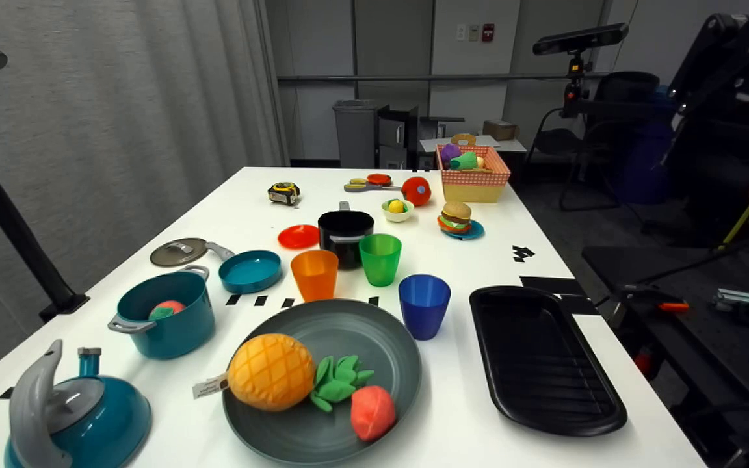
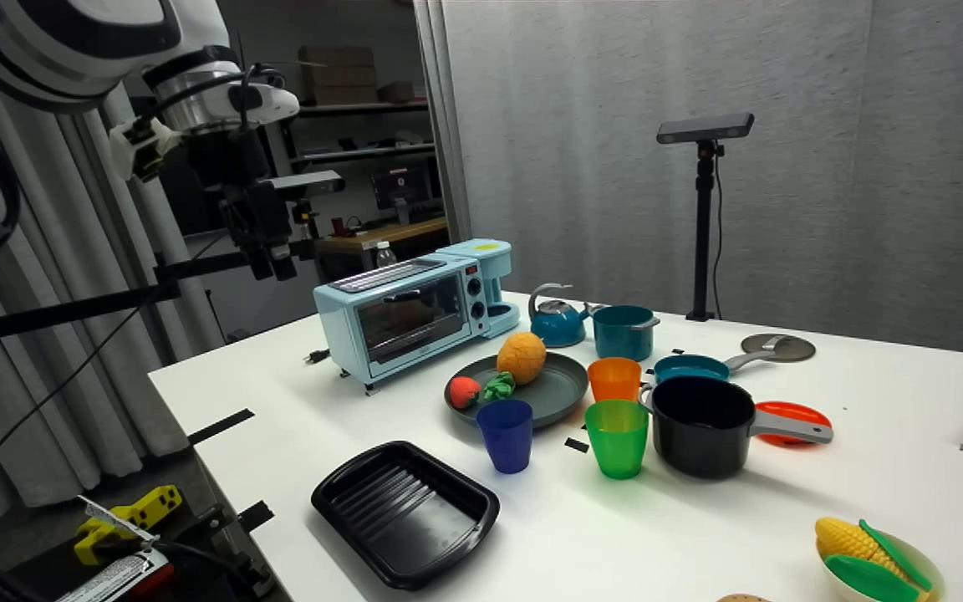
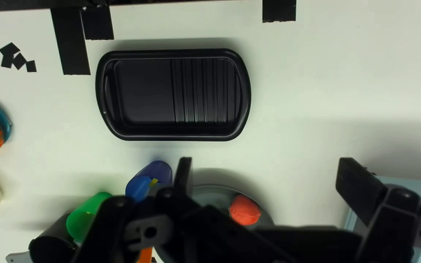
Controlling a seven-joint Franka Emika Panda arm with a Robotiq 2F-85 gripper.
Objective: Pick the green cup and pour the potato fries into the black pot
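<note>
Tool (image 2: 272,266) far from green cup (image 2: 617,443)

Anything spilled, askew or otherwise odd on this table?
Nothing looks spilled; the green cup and black pot stand upright. Slightly odd: a lid lies loose on the tabletop, while the teal pot stands uncovered.

My end effector (image 3: 265,160) black. Green cup (image 1: 381,260), blue cup (image 1: 424,305), orange cup (image 1: 315,274). Black pot (image 2: 699,443), grey handle (image 2: 792,427). Light yellow basket (image 1: 472,194), red-and-white checked cloth (image 1: 472,179). Orange-yellow pineapple (image 1: 272,372), crisscross lines. White counter (image 1: 478,260).

wrist view | black pot (image 3: 51,241): cut off | green cup (image 3: 86,212): partly hidden
</note>
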